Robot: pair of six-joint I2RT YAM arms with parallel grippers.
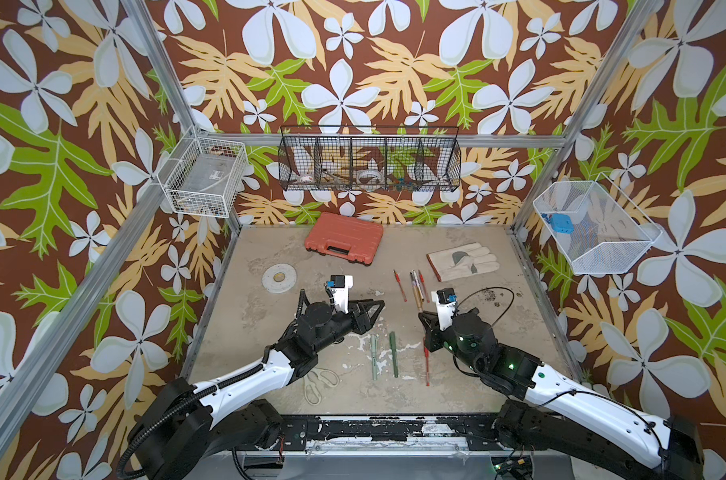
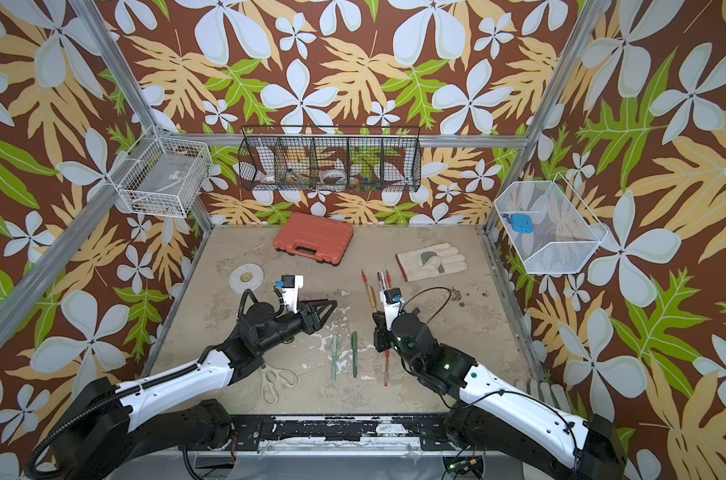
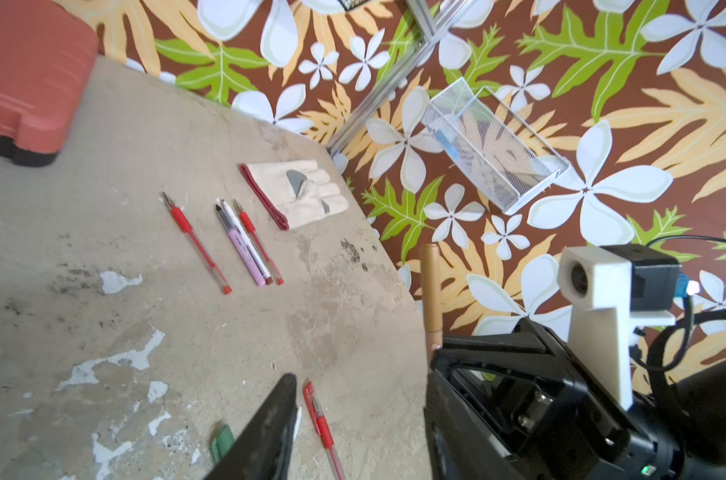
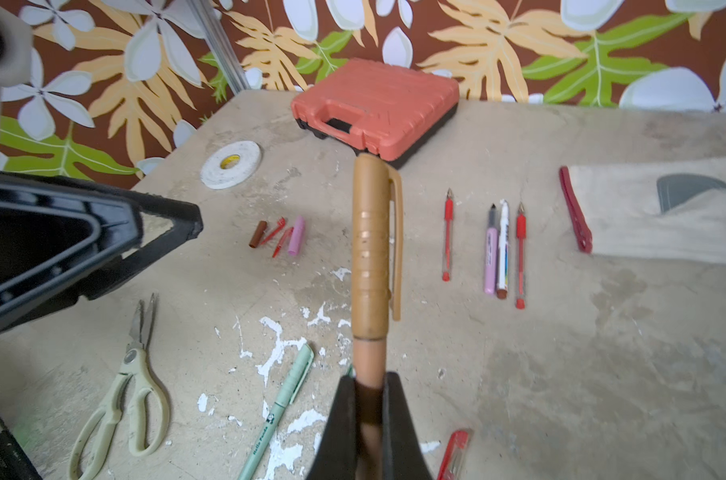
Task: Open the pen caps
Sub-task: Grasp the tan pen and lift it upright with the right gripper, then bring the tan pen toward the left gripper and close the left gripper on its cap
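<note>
My right gripper (image 4: 369, 386) is shut on the body of a gold pen, held above the table. Its gold cap (image 4: 371, 249) with a clip is still seated on the pen (image 1: 417, 300). My left gripper (image 1: 376, 312) stands open and empty a short way to the left of that cap, not touching it. Both of its fingers (image 3: 270, 428) show in the left wrist view. Loose caps lie on the table: brown (image 4: 258, 234), two red (image 4: 275, 233) and pink (image 4: 297, 235). A pale green pen (image 1: 374, 357), a dark green pen (image 1: 393, 354) and a red pen (image 1: 427, 365) lie capped.
Several uncapped pens (image 1: 415, 282) lie in a row near a work glove (image 1: 463, 262). An orange tool case (image 1: 344, 243) sits at the back, a tape roll (image 1: 279, 277) at the left, and white-handled scissors (image 1: 319, 384) at the front under the left arm.
</note>
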